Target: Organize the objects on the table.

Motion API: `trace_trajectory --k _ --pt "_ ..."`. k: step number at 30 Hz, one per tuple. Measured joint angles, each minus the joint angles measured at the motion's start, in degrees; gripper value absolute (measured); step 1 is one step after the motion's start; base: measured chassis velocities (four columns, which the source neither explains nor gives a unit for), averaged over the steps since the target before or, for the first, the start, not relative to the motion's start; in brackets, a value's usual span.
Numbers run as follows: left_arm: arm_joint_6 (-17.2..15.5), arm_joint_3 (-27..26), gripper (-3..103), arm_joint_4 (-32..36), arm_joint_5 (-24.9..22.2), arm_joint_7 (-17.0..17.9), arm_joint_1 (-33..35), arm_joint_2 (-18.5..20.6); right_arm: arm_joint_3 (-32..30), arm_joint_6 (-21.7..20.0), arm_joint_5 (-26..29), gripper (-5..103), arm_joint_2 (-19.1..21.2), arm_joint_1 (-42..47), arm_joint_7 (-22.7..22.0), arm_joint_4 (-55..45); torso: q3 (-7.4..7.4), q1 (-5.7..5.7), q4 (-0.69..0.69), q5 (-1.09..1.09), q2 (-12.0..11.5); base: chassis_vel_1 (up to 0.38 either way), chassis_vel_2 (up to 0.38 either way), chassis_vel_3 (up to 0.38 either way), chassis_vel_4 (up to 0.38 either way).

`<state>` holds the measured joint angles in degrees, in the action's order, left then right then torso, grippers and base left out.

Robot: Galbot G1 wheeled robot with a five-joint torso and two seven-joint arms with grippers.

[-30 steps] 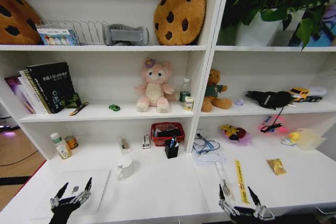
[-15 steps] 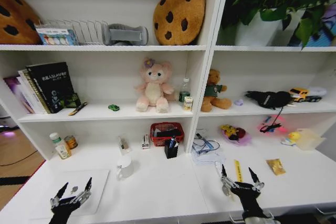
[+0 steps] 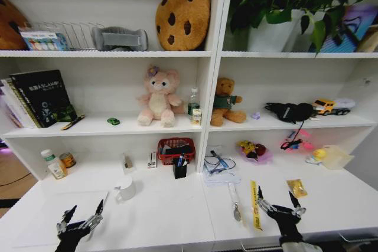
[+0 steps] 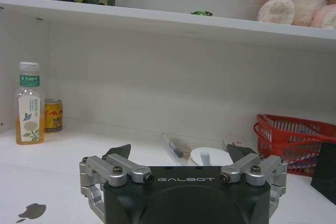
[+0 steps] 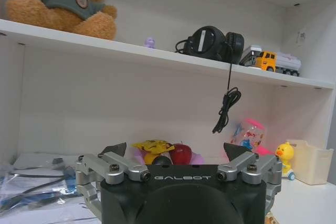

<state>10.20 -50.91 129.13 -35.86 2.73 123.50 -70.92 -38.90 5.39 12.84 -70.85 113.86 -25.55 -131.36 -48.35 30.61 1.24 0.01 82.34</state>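
My left gripper (image 3: 81, 215) (image 4: 178, 150) hangs open over the front left of the white table (image 3: 177, 216), above the slim silver laptop (image 3: 41, 228) (image 4: 32, 211). My right gripper (image 3: 277, 200) (image 5: 176, 148) is open over the front right, just right of a yellow strip (image 3: 254, 205) and a metal spoon in a clear wrapper. A tiny green toy car (image 3: 113, 121) (image 4: 201, 13) sits on the shelf above, left of the pink plush bear (image 3: 155, 96). A blue pen (image 3: 180, 161) stands in a black holder (image 3: 179, 171).
A white mug (image 3: 125, 188) (image 4: 209, 157) stands ahead of the left gripper, with a red basket (image 3: 175, 146) (image 4: 296, 140) behind it. A bottle (image 3: 54, 166) and a can (image 3: 68, 159) are at the back left. A gold packet (image 3: 296, 188), cables (image 3: 217, 163) and toys (image 3: 253, 150) lie at the right.
The camera has turned to the right, shifting the whole scene left. My right gripper has come up from the bottom edge and forward over the table. The left gripper has stayed put.
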Motion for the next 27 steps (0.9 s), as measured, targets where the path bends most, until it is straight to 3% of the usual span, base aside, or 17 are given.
trace_trajectory --k 11,17,21,27 --pt "0.0 0.0 100 0.0 0.0 0.0 0.0 0.0 -2.5 -2.6 3.8 100 0.2 -3.2 -0.6 1.5 0.00 0.01 -0.02 0.00 0.0 -0.120 -0.103 0.128 0.114" --pt "0.0 0.0 100 0.0 0.0 0.0 0.0 0.0 -5.4 -8.2 11.5 100 1.3 -8.2 -2.0 6.1 0.00 0.01 0.01 0.01 0.0 -0.044 -0.063 0.031 0.049" --pt "0.0 0.0 100 0.0 0.0 0.0 0.0 0.0 -6.7 -13.0 15.7 100 3.5 -13.1 -1.9 10.8 0.00 0.01 0.00 -0.01 0.0 0.013 0.008 -0.008 -0.005" --pt "0.0 0.0 100 0.0 0.0 0.0 0.0 0.0 -6.2 -14.6 16.9 100 8.7 -20.5 -0.5 20.0 0.00 0.01 -0.01 0.01 0.0 0.017 0.012 -0.008 -0.007"
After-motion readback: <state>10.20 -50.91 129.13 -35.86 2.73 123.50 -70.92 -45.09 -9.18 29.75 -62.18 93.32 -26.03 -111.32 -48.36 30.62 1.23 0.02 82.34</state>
